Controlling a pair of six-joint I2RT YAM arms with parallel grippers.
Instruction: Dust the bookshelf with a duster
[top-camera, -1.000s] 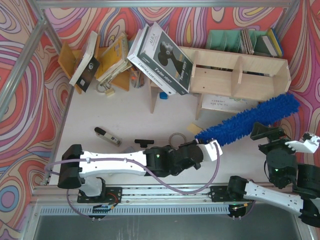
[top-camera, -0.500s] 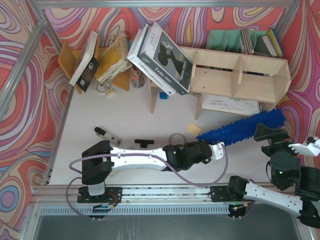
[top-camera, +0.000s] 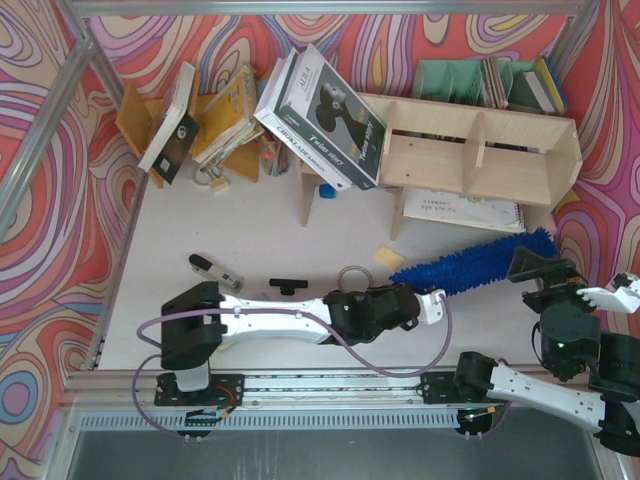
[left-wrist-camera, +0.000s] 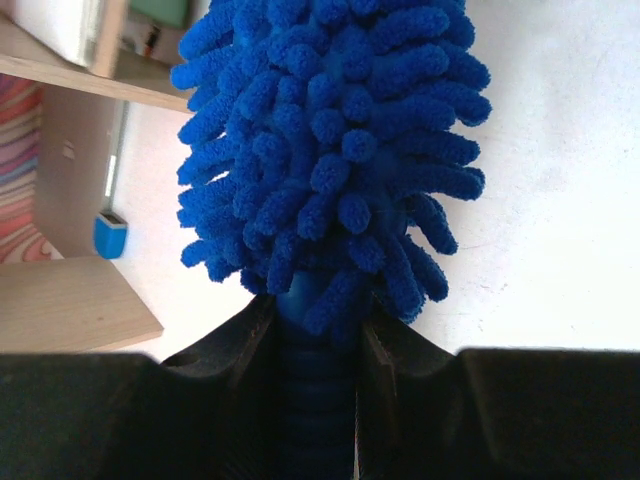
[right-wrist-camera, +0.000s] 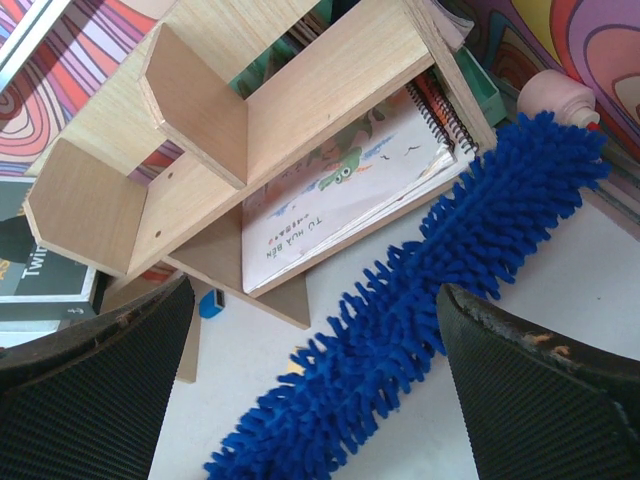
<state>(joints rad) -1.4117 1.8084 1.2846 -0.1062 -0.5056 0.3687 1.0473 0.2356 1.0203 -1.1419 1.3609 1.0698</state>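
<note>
The bright-blue fluffy duster lies low over the white table, pointing right and slightly away, in front of the pale plywood bookshelf. My left gripper is shut on its smooth blue handle; the shaggy head fills the left wrist view. My right gripper is open and empty, its fingers spread wide, hovering above the duster's strands near the tip. The bookshelf shows tilted in the right wrist view.
A spiral notebook lies under the shelf. Two large thick books lean on the shelf's left end. Books are piled at back left. A small tool, a black clip, a ring and a yellow sponge lie on the table.
My left arm has swung the duster down and toward me, away from the shelf's right end, so it now lies lower over the table. The right arm shifted slightly.
</note>
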